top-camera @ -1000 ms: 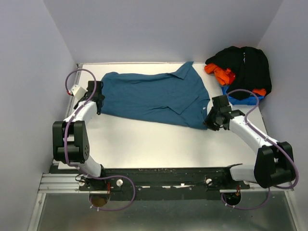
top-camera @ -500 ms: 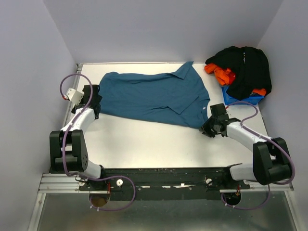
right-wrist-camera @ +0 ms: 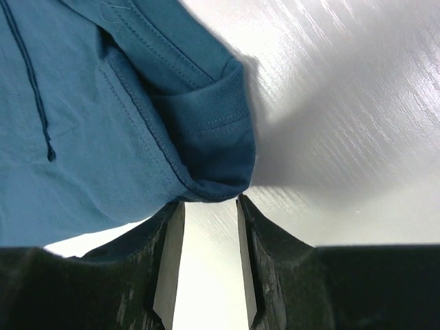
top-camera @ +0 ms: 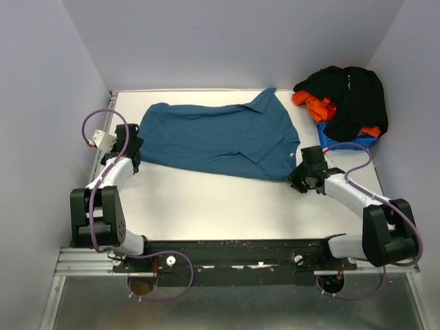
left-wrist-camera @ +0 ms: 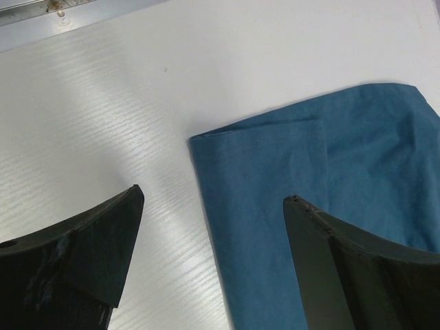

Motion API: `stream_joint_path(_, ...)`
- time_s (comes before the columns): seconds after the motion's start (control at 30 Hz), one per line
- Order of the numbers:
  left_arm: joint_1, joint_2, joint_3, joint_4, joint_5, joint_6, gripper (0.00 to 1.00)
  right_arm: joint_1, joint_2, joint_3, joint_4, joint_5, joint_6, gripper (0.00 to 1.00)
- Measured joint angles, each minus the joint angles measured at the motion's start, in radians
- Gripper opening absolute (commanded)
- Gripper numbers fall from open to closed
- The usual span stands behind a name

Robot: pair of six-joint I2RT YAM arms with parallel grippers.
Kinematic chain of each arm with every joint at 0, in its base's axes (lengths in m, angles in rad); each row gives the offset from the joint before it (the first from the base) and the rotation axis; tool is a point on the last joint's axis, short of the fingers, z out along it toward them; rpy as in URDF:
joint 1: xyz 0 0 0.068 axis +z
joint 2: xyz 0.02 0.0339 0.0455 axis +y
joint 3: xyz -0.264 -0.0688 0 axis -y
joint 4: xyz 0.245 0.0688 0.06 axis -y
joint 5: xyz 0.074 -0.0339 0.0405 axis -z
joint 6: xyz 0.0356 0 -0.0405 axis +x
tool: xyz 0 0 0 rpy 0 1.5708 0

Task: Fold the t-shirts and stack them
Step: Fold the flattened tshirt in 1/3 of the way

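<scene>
A teal-blue collared t-shirt point(top-camera: 220, 137) lies spread flat across the back of the white table point(top-camera: 220, 206). My left gripper point(top-camera: 135, 146) is at its left hem, wide open. In the left wrist view the hem corner point(left-wrist-camera: 275, 179) lies between and ahead of the gripper point(left-wrist-camera: 213, 194), untouched. My right gripper point(top-camera: 298, 176) is at the shirt's right sleeve. In the right wrist view the sleeve cuff point(right-wrist-camera: 216, 137) hangs just past the gripper point(right-wrist-camera: 210, 202), whose jaws are parted with bare table between them. A black t-shirt point(top-camera: 350, 93) and an orange one point(top-camera: 314, 104) are piled at the back right.
A small blue bin point(top-camera: 340, 141) sits under the black and orange pile, close behind my right arm. Grey walls enclose the table on three sides. A metal rail point(left-wrist-camera: 75, 10) runs along the table's left edge.
My right gripper's jaws have parted a little wider at the sleeve, and it has lowered slightly. My left gripper has barely moved at the hem, still wide open.
</scene>
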Motion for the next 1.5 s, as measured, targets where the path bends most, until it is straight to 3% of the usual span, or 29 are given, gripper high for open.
stream_joint_path(0.73, 0.000, 0.019, 0.000, 0.014, 0.028, -0.007, 0.97, 0.000, -0.103, -0.050, 0.026, -0.026, 0.000, 0.46)
stream_joint_path(1.03, 0.000, 0.019, 0.000, 0.014, 0.032, -0.007, 0.97, 0.000, 0.057, 0.017, 0.032, 0.002, 0.006, 0.38)
stream_joint_path(1.2, 0.000, 0.017, -0.001, 0.016, 0.032, -0.009, 0.97, -0.002, 0.071, 0.017, 0.030, 0.028, 0.020, 0.36)
stream_joint_path(1.3, 0.000, 0.017, -0.001, 0.016, 0.032, -0.010, 0.97, -0.011, 0.069, 0.017, 0.025, 0.047, 0.018, 0.29)
stream_joint_path(1.37, 0.000, 0.019, -0.001, 0.015, 0.033, -0.013, 0.96, -0.023, 0.063, 0.015, 0.020, 0.062, 0.010, 0.07)
stream_joint_path(1.4, 0.000, 0.021, -0.001, 0.015, 0.034, -0.014, 0.95, -0.030, 0.057, 0.013, 0.018, 0.069, 0.000, 0.01)
stream_joint_path(1.5, 0.000, 0.034, -0.001, 0.008, 0.035, -0.024, 0.91, -0.056, 0.040, 0.009, 0.014, 0.085, -0.032, 0.01)
